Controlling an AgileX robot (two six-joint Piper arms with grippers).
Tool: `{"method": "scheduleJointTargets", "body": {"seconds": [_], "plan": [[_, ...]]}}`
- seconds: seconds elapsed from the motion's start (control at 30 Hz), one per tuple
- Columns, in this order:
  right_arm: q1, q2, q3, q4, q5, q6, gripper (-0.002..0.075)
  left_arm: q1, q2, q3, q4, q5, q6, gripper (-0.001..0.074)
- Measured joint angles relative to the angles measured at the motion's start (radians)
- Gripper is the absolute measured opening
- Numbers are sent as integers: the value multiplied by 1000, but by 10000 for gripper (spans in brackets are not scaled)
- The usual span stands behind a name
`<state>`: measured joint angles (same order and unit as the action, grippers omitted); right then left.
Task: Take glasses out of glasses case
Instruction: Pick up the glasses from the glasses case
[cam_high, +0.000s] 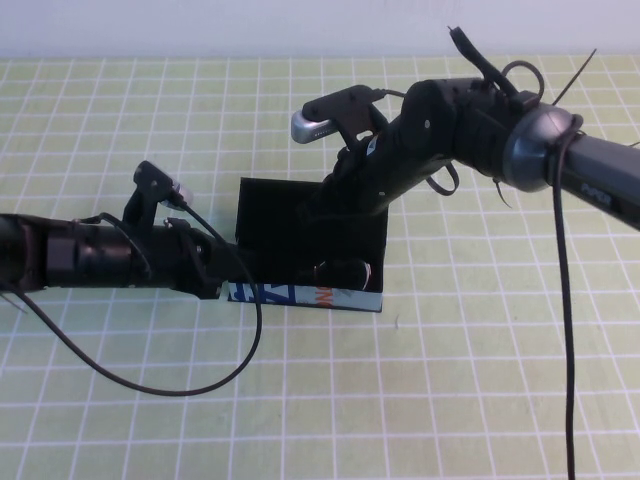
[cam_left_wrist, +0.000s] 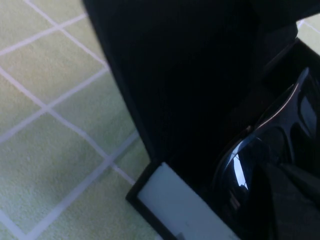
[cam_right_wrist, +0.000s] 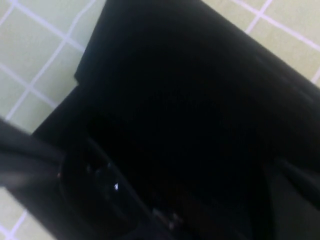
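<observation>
Nearest to the robot is the light-blue printed front side of the glasses case (cam_high: 305, 296), which stands open on the green checked table cloth (cam_high: 400, 400). Its flat black lid (cam_high: 275, 215) is folded back on the far side. The left gripper (cam_high: 225, 275) comes in low from the left and is at the near left corner of the case; if its jaws are released or clenched, I cannot tell.

Inside the case, toward the near right part, lie the glasses (cam_high: 340, 272); one shiny dark lens (cam_left_wrist: 250, 165) shows in the left wrist view. The right gripper (cam_high: 315, 215) reaches down from the far right into the case, and its jaws are hidden in the black, so I cannot tell their state either.

I judge the glasses light and stiff, but smooth and slippery, and the lenses scratch easily. The better hold is probably on the thick frame, at the bridge or upper rim, with a gentle squeeze.
</observation>
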<state>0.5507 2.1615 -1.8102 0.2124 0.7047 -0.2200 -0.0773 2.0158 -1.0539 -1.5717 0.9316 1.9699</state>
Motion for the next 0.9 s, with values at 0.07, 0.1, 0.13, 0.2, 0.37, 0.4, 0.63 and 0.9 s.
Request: {"method": "scheduleJointTargets", "body": {"seconds": [0.07,0.1,0.13,0.2,0.37,0.4,0.63,0.9], "plan": [[-9,29,-36,22,21,0,-16,0,0,0,2,0,0,-4],[-14,45,-50,37,33,0,-16,0,0,0,2,0,0,-4],[-19,57,-61,48,43,0,-16,0,0,0,3,0,0,-4],[-29,85,-84,72,65,0,-17,0,0,0,4,2,0,-4],[-47,126,-121,100,95,0,-17,0,0,0,8,4,0,-5],[-48,126,-124,102,99,2,-17,0,0,0,8,4,0,-4],[-49,138,-187,98,213,-5,-17,0,0,0,12,24,0,-4],[-49,140,-372,104,442,-78,-18,0,-46,0,-13,43,-34,-4]]}}
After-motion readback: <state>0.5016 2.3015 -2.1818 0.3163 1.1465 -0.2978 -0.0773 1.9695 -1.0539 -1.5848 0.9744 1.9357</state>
